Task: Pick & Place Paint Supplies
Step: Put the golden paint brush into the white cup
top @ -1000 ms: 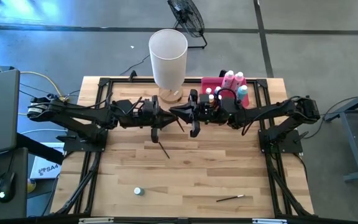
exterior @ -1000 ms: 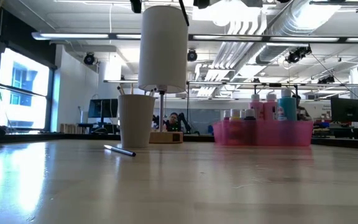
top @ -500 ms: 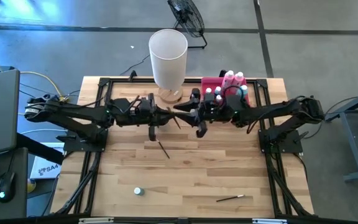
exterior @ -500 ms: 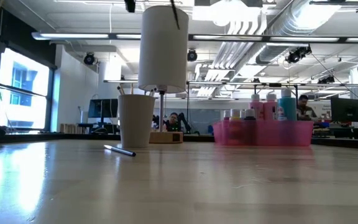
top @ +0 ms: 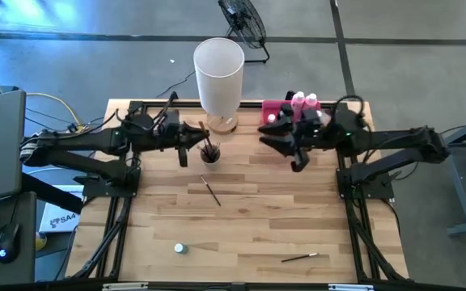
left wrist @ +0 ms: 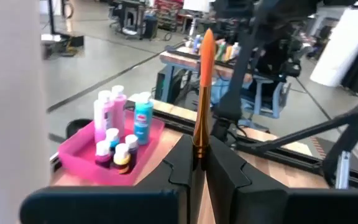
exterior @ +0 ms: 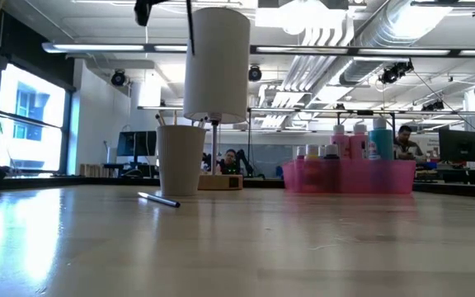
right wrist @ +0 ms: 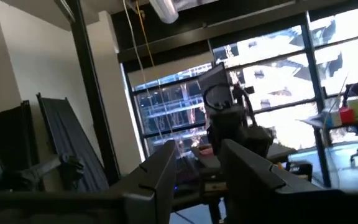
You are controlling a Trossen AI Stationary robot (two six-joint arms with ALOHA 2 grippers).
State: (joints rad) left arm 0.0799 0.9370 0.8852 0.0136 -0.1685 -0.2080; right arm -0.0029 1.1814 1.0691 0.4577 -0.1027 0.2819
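Note:
My left gripper (left wrist: 199, 165) is shut on an orange-bristled paintbrush (left wrist: 202, 93), high above the table just left of the cup (top: 209, 151) that holds other brushes. The brush's lower end (exterior: 190, 25) shows at the top of the low view. My right gripper (right wrist: 197, 168) is open with nothing between its fingers, raised in front of the pink tray (top: 275, 107) of paint bottles (top: 301, 101). One brush (top: 210, 191) lies flat mid-table. Another brush (top: 300, 258) and a tiny bottle (top: 180, 248) rest near the front edge. My left gripper pinches the paintbrush between its two fingers at the point where the metal collar meets the dark handle. The fingers come in level, from the table's left, across the brush. The brush stands upright, its tapered orange end (left wrist: 207, 37) above the fingers, lifted clear of table and cup.
The tall white cylinder (top: 218, 69) stands on a wooden base (top: 223, 124) at the far edge, right behind the cup. Black frame rails (top: 120, 210) run along the table's left and right sides. Bare wood (top: 281, 202) lies between the arms and the front edge.
The two grippers, close together beside the cup a second ago, have drawn apart. My left gripper has gone toward the table's left edge, and the upright paintbrush has gone with it. My right gripper has pulled back toward the right edge and risen, without the brush.

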